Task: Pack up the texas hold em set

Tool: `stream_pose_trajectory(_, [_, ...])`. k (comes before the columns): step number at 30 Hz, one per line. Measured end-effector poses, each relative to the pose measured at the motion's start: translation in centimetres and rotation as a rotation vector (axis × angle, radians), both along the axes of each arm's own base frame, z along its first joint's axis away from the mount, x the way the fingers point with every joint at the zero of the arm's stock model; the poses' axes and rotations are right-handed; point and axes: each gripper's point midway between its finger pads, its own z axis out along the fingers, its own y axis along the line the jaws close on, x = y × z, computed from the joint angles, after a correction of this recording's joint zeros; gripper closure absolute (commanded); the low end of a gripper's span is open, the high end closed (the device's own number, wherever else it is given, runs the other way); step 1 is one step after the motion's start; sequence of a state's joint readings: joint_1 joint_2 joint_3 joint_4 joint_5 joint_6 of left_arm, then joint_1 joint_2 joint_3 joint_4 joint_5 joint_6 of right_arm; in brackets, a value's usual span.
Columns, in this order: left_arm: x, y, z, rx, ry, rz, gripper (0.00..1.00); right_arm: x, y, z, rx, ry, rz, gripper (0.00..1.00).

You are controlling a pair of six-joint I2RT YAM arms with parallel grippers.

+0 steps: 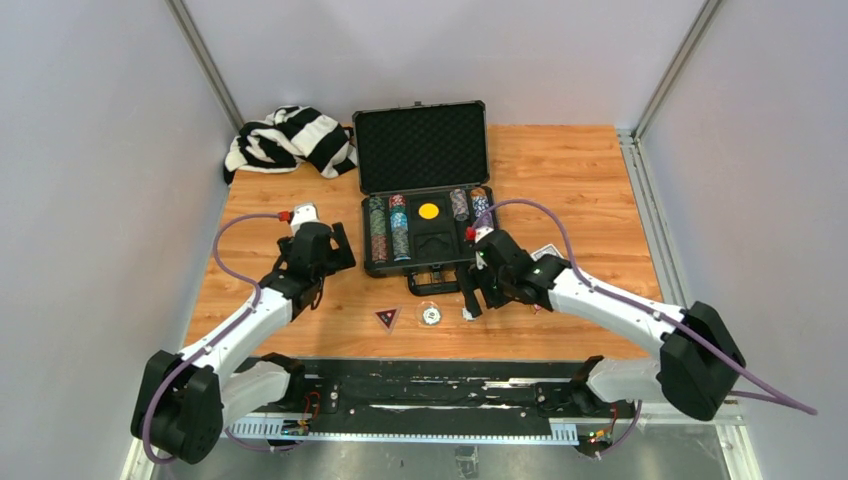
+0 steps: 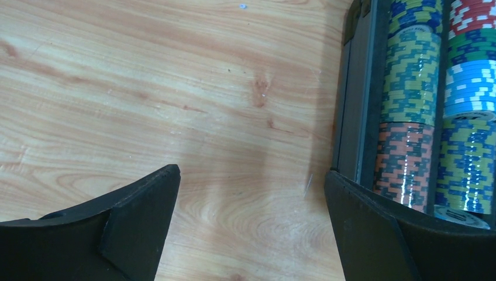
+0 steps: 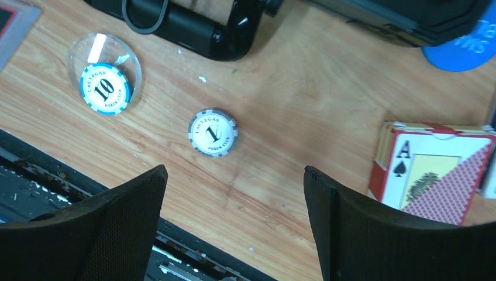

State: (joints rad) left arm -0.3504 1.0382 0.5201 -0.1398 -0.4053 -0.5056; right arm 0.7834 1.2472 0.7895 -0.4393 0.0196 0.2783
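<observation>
While the right fingers [image 3: 134,216] gape, a grey-edged chip [image 3: 213,132] lies just ahead.

1. Left arm [image 1: 245,325]: stretched forward from its base, white forearm slanting inward, wrist bent downward.
2. Left gripper [image 1: 338,252]: jaws spread wide, holding nothing; black fingers [image 2: 134,234] set far apart at either side of the wrist view, tips pointing down.
3. Right arm [image 1: 610,300]: reaching forward and leftward, black elbow joint out to the right, wrist tipped down.
4. Right gripper [image 1: 481,298]: jaws wide apart, gripping nothing; textured black fingers [image 3: 105,234] splayed.
</observation>
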Motion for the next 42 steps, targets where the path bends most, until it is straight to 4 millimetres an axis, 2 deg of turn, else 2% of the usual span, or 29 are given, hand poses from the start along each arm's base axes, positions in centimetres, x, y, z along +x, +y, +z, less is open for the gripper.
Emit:
stream_pose_trajectory(6, [-0.3,0.2,-1.2,0.014,0.033,0.002,0.02,-1.2,1.1,-2.5,-0.062,0.068,0.032,0.18])
stream_pose_trajectory(11, [-0.3,0.2,-1.4,0.018,0.042,0.002,0.02,-1.3,1.3,-3.5,-0.083,0.088,0.022,0.19])
stream_pose_trajectory(18, [-0.3,0.2,-1.4,0.018,0.042,0.002,0.02,-1.3,1.3,-4.7,-0.140,0.089,0.024,0.28])
stream_pose_trajectory(20, [-0.3,0.2,-1.4,0.017,0.042,0.002,0.02,-1.4,1.2,-5.2,-0.163,0.091,0.028,0.37])
stream_pose_trajectory(22, [-0.3,0.2,-1.4,0.017,0.042,0.002,0.02,-1.6,1.1,-5.7,-0.187,0.092,0.028,0.40])
stream_pose_trajectory(24, [-0.3,0.2,-1.4,0.017,0.042,0.001,0.02,-1.6,1.0,-5.9,-0.198,0.092,0.026,0.40])
stream_pose_trajectory(29, [-0.3,0.1,-1.4,0.014,0.043,-0.002,0.02,-1.4,0.9,-5.9,-0.205,0.079,0.010,0.28])
stream_pose_trajectory(42, [-0.3,0.0,-1.7,0.014,0.049,-0.005,0.02,-0.6,2.3,-5.8,-0.154,0.050,0.008,0.28])
